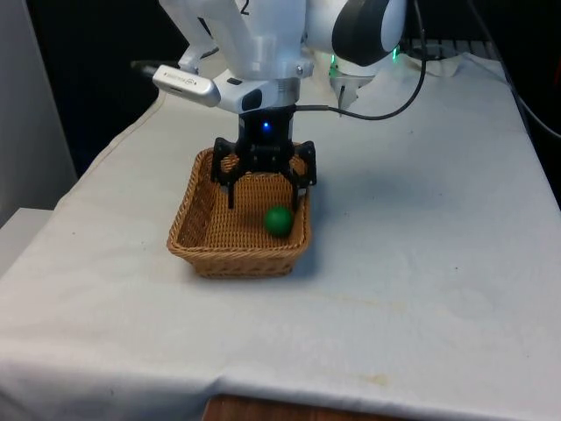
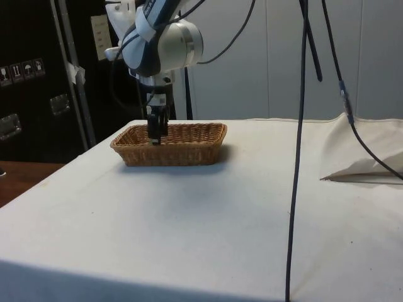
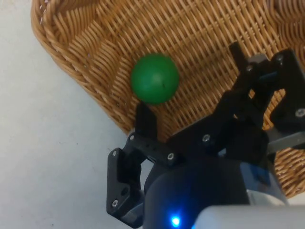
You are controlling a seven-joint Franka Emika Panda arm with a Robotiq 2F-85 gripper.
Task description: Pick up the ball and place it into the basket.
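Observation:
The green ball (image 1: 279, 220) lies inside the woven wicker basket (image 1: 188, 215), on its floor close to the wall at the front view's right. My black gripper (image 1: 266, 200) hangs open just above the basket's inside, and the ball rests free below and a little in front of its fingers. From the wrist camera the ball (image 3: 155, 78) sits on the weave near the basket's corner (image 3: 71, 52), with one fingertip (image 3: 142, 110) beside it and the gripper (image 3: 188, 78) spread wide. From the side, the gripper (image 2: 156, 135) dips into the basket (image 2: 170, 152).
The basket stands on the white cloth towards the front view's left. A black cable (image 1: 394, 103) loops behind the arm. In the side view a dark cable (image 2: 295, 189) hangs down and a cloth fold (image 2: 365, 170) lies to the right.

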